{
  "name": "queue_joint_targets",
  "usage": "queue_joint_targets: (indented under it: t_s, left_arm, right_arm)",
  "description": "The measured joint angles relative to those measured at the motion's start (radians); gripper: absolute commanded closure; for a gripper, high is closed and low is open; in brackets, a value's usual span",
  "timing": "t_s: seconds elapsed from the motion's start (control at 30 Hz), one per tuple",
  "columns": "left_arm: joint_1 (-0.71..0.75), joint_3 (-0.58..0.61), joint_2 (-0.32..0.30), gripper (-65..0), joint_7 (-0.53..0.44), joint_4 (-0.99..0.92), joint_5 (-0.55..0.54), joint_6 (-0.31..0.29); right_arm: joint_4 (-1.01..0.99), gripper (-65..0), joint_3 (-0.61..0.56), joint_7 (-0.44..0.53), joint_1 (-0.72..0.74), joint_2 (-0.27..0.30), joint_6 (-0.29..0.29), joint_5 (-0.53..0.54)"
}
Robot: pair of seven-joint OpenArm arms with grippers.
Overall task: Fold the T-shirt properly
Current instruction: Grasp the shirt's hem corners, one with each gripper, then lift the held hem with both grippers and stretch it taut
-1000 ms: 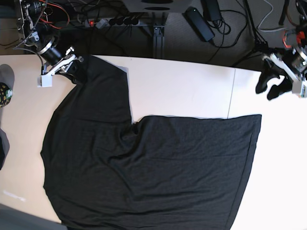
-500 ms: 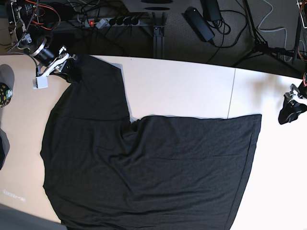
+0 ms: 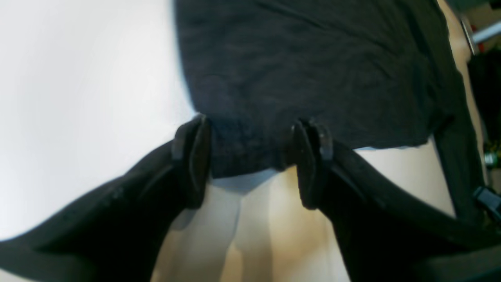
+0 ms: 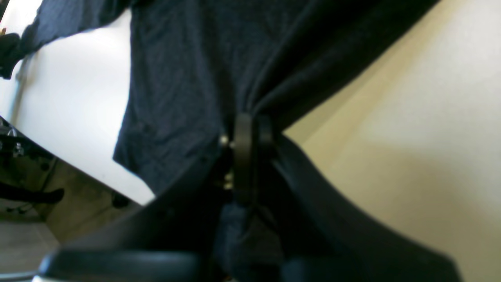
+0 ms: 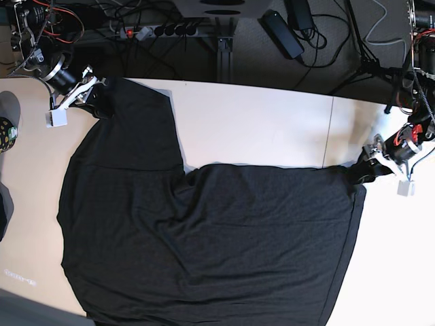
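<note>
The black T-shirt lies spread flat over most of the table, one sleeve reaching to the back left; no print shows. My right gripper is at the back left, shut on the sleeve's end; in the right wrist view the jaws pinch bunched fabric. My left gripper is at the shirt's back right corner. In the left wrist view it is open, its fingers standing either side of the shirt's corner well above the table.
The white table has a seam at the right and a back edge near both grippers. Cables and a power strip lie on the floor behind. A small patterned object sits at the left edge.
My left gripper has come down from the far right edge to the shirt's back right corner. My right gripper has barely shifted, still holding the sleeve.
</note>
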Motion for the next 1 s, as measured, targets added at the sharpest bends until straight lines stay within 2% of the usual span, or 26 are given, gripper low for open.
queue_joint_targets:
  t_s: [0.27, 0.33, 0.37, 0.47, 0.53, 0.8, 0.87, 1.0]
  left_arm:
    - [-0.003, 0.014, 0.036, -37.3, -0.016, 0.0, -0.008, -0.001]
    - [-0.01, 0.014, 0.036, -35.1, -0.009, 0.0, -0.004, -0.001]
    - [-0.015, 0.016, 0.036, -30.5, -0.01, 0.0, 0.002, -0.001]
    - [-0.026, 0.018, 0.047, -9.6, -0.041, -0.004, 0.035, -0.002]
    - [-0.038, 0.02, 0.056, -0.5, -0.07, -0.006, 0.091, -0.003]
    - [-0.086, 0.021, 0.069, 0.0, -0.083, -0.006, 0.162, -0.003]
    - [-0.086, 0.021, 0.069, 0.0, -0.053, -0.006, 0.166, -0.003]
    - [-0.082, 0.021, 0.064, 0.0, 0.003, -0.006, 0.09, -0.003]
  right_arm:
    - [0.0, 0.0, 0.0, 0.0, 0.0, 0.0, 0.0, 0.0]
    - [0.0, 0.0, 0.0, 0.0, 0.0, 0.0, 0.0, 0.0]
    - [0.0, 0.0, 0.0, 0.0, 0.0, 0.0, 0.0, 0.0]
    - [0.0, 0.0, 0.0, 0.0, 0.0, 0.0, 0.0, 0.009]
    - [0.0, 0.0, 0.0, -0.001, 0.0, 0.0, 0.0, 0.012]
    - [0.0, 0.0, 0.0, -0.001, 0.0, 0.0, 0.0, 0.011]
    - [0.0, 0.0, 0.0, -0.002, 0.0, 0.0, 0.0, -0.011]
    - [0.02, 0.0, 0.003, -0.068, 0.005, 0.0, 0.0, -0.012]
